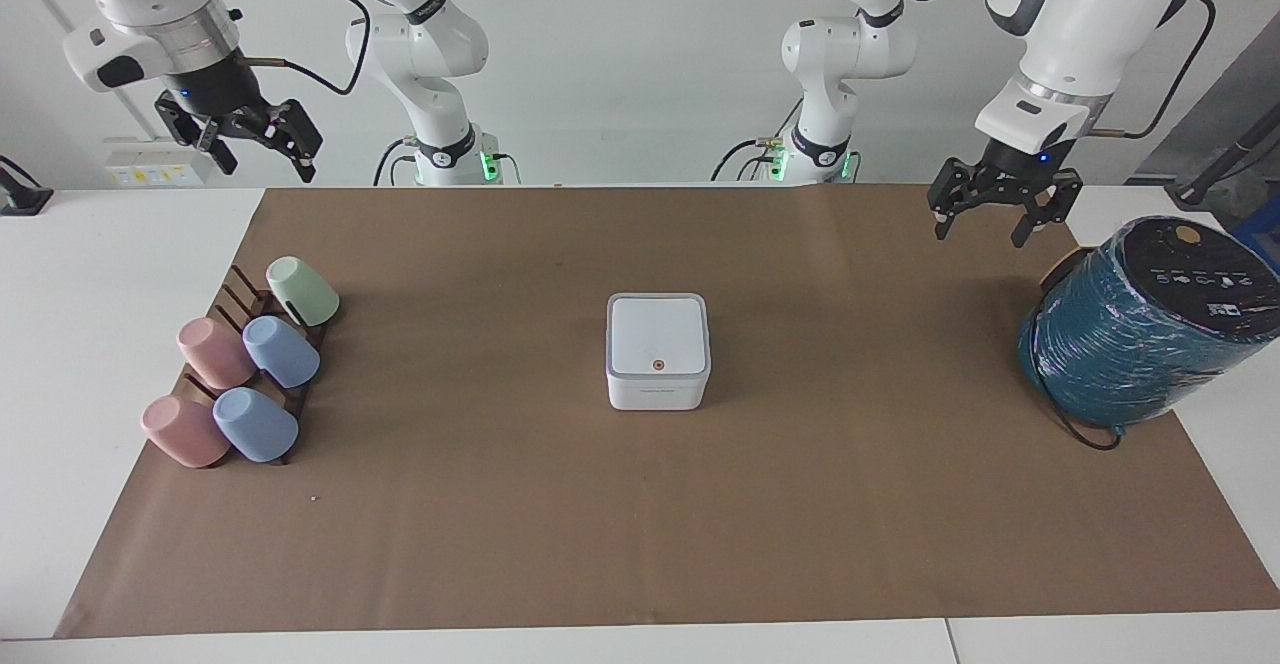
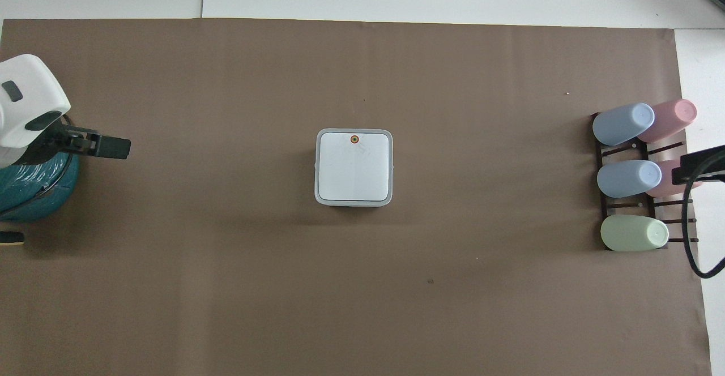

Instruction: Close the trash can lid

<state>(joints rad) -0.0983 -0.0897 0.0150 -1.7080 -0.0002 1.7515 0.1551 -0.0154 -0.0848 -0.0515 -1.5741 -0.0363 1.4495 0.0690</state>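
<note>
The small white trash can (image 1: 657, 394) with a grey rim stands in the middle of the brown mat. Its flat white lid (image 1: 658, 334) lies down flat on the rim, orange dot up; the underside is hidden. In the overhead view the lid (image 2: 354, 169) covers the trash can (image 2: 354, 202) squarely. My left gripper (image 1: 983, 229) is open and empty, raised over the mat beside the teal cylinder, well apart from the can; it also shows in the overhead view (image 2: 107, 146). My right gripper (image 1: 265, 159) waits open, raised over the right arm's end of the table.
A large teal-wrapped cylinder (image 1: 1140, 329) stands at the left arm's end of the table, with a black cable under it. A dark rack (image 1: 245, 294) with several pastel cups lies at the right arm's end. The brown mat (image 1: 640, 524) covers most of the table.
</note>
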